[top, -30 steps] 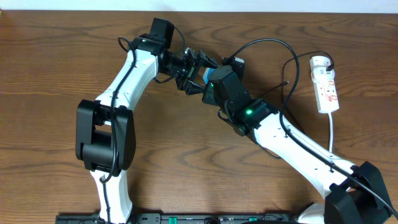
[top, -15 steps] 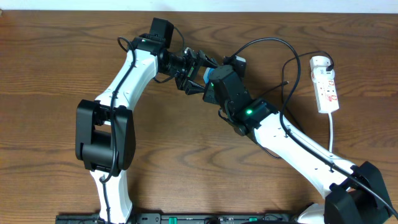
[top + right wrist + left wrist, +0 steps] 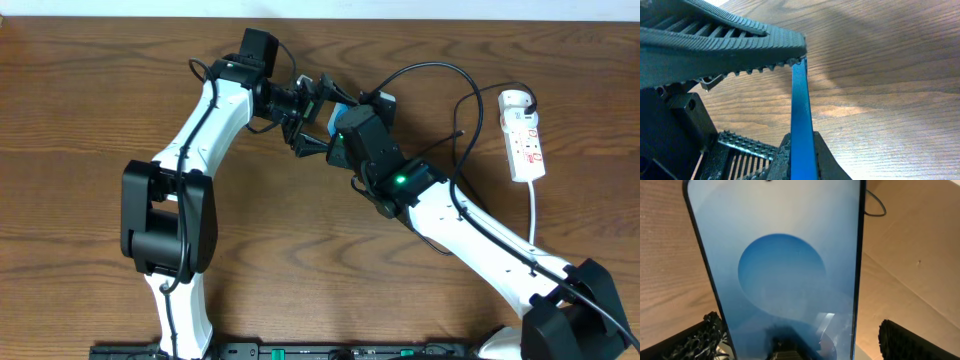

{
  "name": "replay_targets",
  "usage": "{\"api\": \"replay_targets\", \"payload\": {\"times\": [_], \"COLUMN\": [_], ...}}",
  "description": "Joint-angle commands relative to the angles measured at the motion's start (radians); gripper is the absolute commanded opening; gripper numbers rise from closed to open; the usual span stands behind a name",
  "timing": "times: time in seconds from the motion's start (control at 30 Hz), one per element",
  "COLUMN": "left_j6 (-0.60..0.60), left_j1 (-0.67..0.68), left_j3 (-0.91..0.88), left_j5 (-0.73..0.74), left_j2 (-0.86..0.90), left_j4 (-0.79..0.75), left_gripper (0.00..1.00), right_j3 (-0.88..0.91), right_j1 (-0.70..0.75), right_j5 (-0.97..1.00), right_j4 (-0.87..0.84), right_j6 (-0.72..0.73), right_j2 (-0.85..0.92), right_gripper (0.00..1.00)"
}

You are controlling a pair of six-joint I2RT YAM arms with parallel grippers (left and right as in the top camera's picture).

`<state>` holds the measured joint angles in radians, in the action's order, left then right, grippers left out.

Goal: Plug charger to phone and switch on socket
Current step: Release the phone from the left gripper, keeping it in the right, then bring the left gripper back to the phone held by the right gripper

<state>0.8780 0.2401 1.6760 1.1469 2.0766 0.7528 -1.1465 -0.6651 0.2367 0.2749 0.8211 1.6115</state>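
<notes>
- Overhead view: phone is held up off the surface, where the two grippers meet.
- Left gripper: jaws spread wider than the phone. One finger is at the phone's edge and the other stands apart, so it appears to grip nothing.
- Right gripper: jaws are closed, with the phone edge-on between them and the upper finger's teeth touching its edge. Judged to be clamped on the phone.
- Phone's long axis: runs straight out from the left gripper, screen facing that wrist.
- Charger: lies on the surface behind the right gripper's wrist, well apart from both grippers. The plug tip cannot be made out. The right arm is nearer.
- Socket: just beyond the charger, farther from the right gripper.
- Containers: none seen.
</notes>
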Motion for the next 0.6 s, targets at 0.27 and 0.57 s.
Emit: {"api": "replay_targets", "payload": {"times": [0.27, 0.57], "left_j6": [-0.310, -0.377], "left_j1": [-0.056, -0.048], "left_j3": [0.010, 0.001], "left_j5": [-0.171, -0.996], "left_j2": [-0.266, -0.661], "left_j4": [0.121, 0.589], "left_gripper": [0.99, 0.99], "right_j3": [-0.020, 0.010], "right_j1": [0.144, 0.283], "right_j5": [-0.156, -0.364], "right_j4": [0.101, 0.153], "right_j6": [-0.015, -0.019], "right_j2": [-0.144, -0.170], "right_gripper": [0.01, 0.01]}}
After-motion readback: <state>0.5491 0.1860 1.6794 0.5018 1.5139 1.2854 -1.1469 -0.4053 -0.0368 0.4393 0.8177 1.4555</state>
